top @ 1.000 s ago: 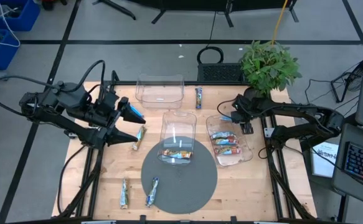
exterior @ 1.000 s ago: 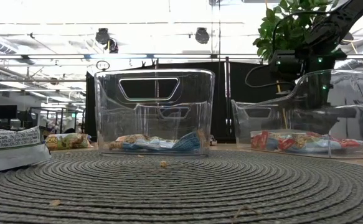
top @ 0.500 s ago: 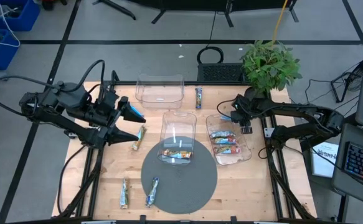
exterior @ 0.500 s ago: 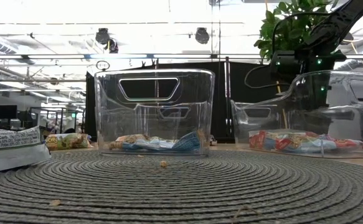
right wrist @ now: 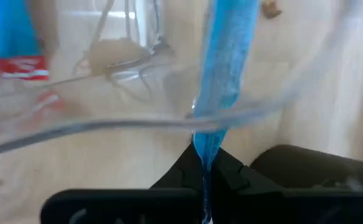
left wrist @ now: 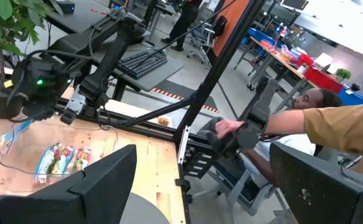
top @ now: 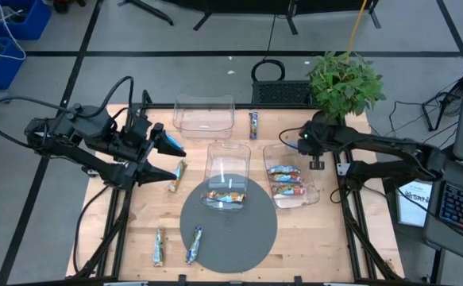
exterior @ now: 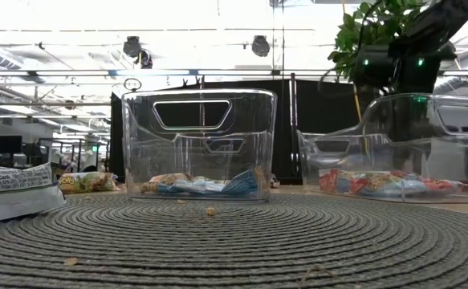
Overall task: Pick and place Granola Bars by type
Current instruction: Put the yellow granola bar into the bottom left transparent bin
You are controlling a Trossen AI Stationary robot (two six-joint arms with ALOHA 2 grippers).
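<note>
I see the right gripper [top: 302,144] at the far rim of the right bin [top: 314,195], jaws clamped on the end of a blue bar [right wrist: 221,81], long axis pointing away from the fingers. Left gripper [top: 170,144] hangs jaws apart over bare table, room all round. Three clear bins; five loose bars on the table; three bars in the right bin.

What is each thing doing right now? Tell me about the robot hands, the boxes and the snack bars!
Right gripper: fingers shut on a blue bar, at the right bin's far edge.
Left gripper: fingers open, empty, above the table.
Right bin: holds red-marked bars.
Middle bin: holds a few bars.
Far bin: looks empty.
Loose bars: lying flat on the table.
</note>
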